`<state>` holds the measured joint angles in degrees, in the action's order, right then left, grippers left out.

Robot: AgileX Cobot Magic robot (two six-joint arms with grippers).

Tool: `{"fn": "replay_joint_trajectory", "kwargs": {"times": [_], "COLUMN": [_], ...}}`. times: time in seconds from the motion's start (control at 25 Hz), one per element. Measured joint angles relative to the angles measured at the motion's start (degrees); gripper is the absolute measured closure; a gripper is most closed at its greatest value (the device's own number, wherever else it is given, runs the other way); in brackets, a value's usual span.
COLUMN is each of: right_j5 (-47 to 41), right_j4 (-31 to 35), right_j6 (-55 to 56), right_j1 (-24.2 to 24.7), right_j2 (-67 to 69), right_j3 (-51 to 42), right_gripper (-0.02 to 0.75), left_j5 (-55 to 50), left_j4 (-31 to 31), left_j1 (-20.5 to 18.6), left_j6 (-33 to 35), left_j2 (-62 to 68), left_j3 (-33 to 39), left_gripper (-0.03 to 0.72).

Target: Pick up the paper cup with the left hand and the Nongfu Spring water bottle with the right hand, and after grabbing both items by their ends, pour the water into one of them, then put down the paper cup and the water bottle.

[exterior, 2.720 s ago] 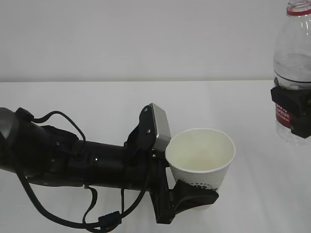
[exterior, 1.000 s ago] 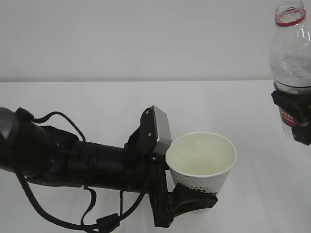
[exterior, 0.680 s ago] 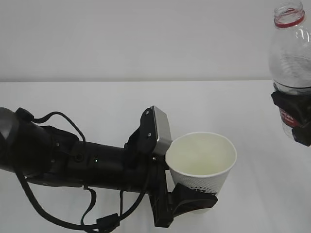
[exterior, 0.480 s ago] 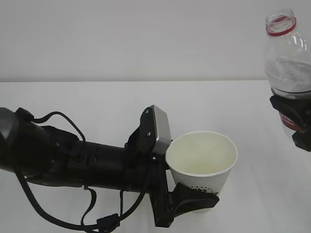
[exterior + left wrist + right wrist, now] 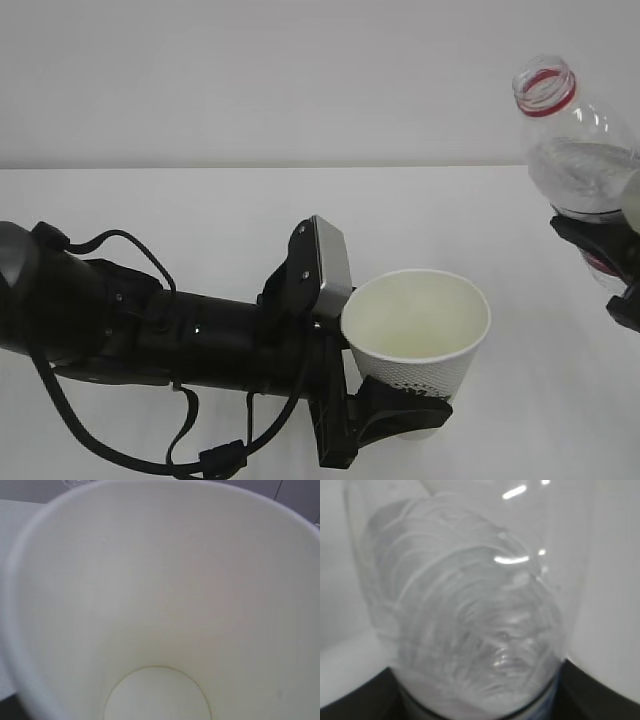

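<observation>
Table (image 5: 200, 210): white surface under everything; it is the landmark for the places below.
Left hand (image 5: 395, 410): long black arm lying low over the near left part of the table, cables looping beneath it, a grey plate (image 5: 330, 268) standing at its wrist. Its forked jaws stand wide and are closed around the lower wall of the paper cup.
Nongfu Spring water bottle (image 5: 575, 160): raised well above the table's far right corner, tilted with its open mouth and red neck ring leaning left toward the middle. Clear ribbed wall; only a sliver of the red label shows below the grip.
Right hand (image 5: 605, 260): black blocky gripper at the right edge, above the table, jaws partly apart and clamped on the bottle's body near the label.
Paper cup (image 5: 415, 330): upright over the near middle of the table, mouth open upward, dark dotted print on its lower side. Its base shows just below the jaws; whether it touches the table cannot be told.
Cup inside (image 5: 160, 605): pale and white down to the round bottom; no water lies there.
</observation>
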<state>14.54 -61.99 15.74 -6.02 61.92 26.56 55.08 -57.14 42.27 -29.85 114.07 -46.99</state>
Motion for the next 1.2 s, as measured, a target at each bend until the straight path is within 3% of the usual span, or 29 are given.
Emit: {"fn": "replay_joint_trajectory", "kwargs": {"times": [0.52,1.2], "right_j5": [1.0,2.5], "right_j4": [-0.7,-0.8], "right_j6": [-12.6,-21.3], "right_j1": [0.0,0.0], "right_j2": [0.0,0.0], "right_j3": [0.0,0.0], "right_gripper": [0.311,0.311], "left_j5": [0.0,0.0], "left_j4": [-0.1,-0.1], "left_j1": [0.0,0.0], "left_j6": [0.0,0.0], "left_j2": [0.0,0.0], "left_j3": [0.0,0.0], "left_gripper": [0.139,0.14]}}
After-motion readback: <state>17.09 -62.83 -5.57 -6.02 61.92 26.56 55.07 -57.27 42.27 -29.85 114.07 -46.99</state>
